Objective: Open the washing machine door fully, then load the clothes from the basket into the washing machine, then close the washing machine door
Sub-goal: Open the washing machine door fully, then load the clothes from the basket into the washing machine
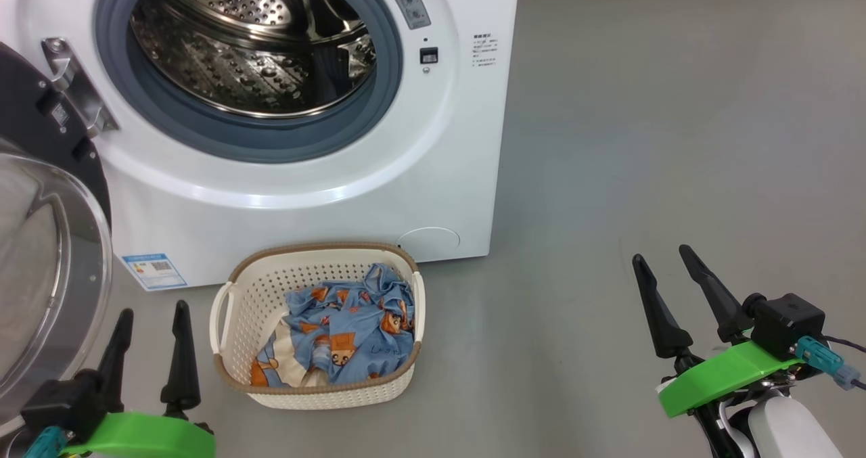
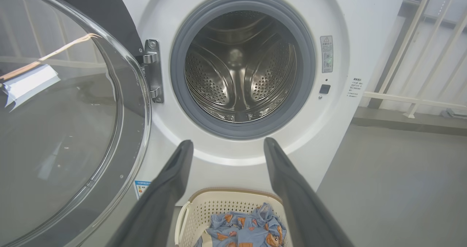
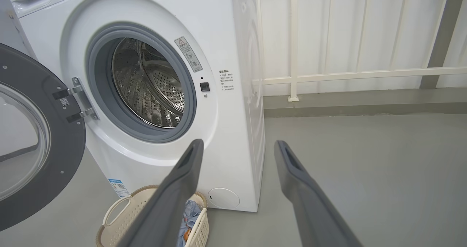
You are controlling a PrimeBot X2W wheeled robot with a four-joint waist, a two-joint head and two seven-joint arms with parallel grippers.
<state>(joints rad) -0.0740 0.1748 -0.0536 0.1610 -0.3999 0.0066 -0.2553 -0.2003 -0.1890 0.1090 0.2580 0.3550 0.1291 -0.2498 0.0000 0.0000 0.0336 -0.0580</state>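
The white washing machine stands with its steel drum bare. Its door, black-rimmed with a glass bowl, is swung wide open to the left; it also fills the left of the left wrist view as the door. On the floor before the machine sits the cream basket holding the blue bear-print clothes. My left gripper is open, low at the left beside the basket. My right gripper is open over bare floor, well right of the basket. Nothing is between either pair of fingers.
Grey floor spreads to the right of the machine. A white railing and a low kerb run behind it. A blue label sticker is on the machine's lower front.
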